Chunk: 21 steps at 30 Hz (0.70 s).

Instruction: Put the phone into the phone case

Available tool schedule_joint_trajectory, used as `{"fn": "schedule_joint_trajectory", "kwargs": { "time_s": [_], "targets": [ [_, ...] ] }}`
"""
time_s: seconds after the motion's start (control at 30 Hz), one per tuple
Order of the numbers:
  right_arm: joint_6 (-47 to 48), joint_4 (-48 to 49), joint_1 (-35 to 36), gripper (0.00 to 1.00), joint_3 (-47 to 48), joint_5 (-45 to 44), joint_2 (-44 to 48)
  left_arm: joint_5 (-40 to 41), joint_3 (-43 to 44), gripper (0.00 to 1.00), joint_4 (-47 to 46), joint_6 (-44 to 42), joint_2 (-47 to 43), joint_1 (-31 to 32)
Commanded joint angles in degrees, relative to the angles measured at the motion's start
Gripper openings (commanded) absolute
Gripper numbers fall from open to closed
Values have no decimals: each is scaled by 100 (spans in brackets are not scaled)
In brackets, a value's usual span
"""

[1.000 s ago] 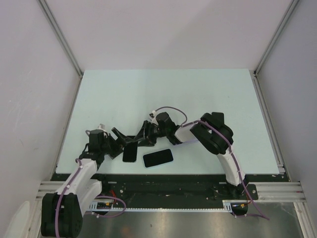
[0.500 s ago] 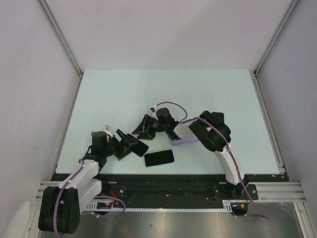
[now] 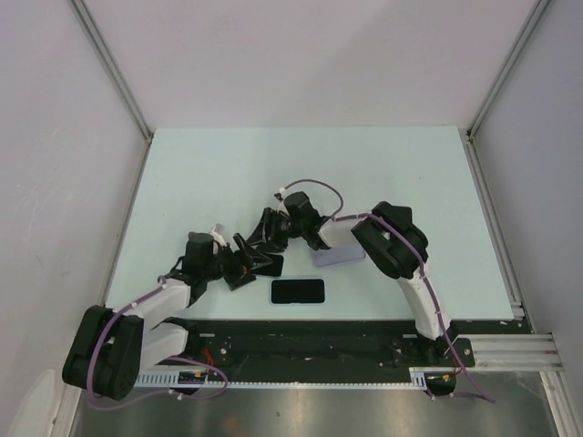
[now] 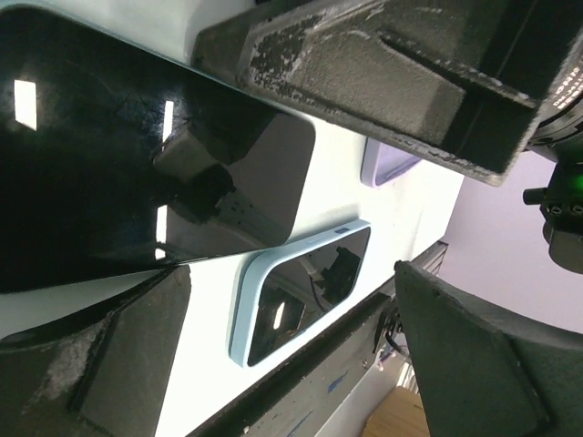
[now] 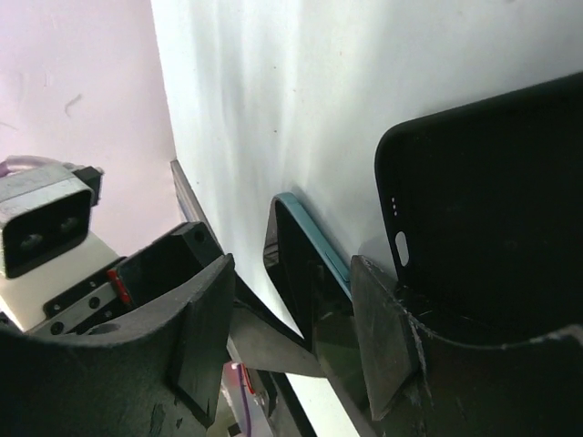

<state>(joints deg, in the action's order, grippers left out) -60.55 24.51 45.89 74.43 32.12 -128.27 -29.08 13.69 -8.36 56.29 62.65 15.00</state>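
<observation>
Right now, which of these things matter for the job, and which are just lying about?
For the job: black phone; black case.
Lying about: blue-cased phone; lavender item, possibly another case.

Seeing phone (image 4: 137,155) as a glossy black slab, screen catching light streaks, sitting tilted rather than lying flat, left of centre near the table's front edge. Seeing phone case (image 5: 492,209) as matte black with rounded corner, pill-shaped cutout and small dots (looking joined to the phone, seating not resolving in any view).
</observation>
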Motion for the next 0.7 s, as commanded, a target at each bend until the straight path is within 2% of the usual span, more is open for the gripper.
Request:
{"fn": "schedule_joint_trajectory", "kwargs": {
  "time_s": [0.0,0.17,0.23,0.27,0.53,0.67],
  "targets": [
    [474,-869,-88,58,19,-13,512,17,415,98,-403,-338,-332,20],
    [605,-1184,-458,59,10,-21,1022,-133,599,100,-237,-671,-859,20],
    [711,-1299,-537,59,19,-39,1294,42,817,100,69,-1022,-1000,20],
    [825,-1457,-598,60,19,-39,1365,156,932,100,506,-1180,-1027,11],
    [1580,-2940,-660,61,1,-337,1998,482,1398,100,1275,-1753,-414,-489],
    [1731,-3295,-555,62,-174,-443,2201,631,1697,100,1626,-2104,-18,-665]
  ]
}}
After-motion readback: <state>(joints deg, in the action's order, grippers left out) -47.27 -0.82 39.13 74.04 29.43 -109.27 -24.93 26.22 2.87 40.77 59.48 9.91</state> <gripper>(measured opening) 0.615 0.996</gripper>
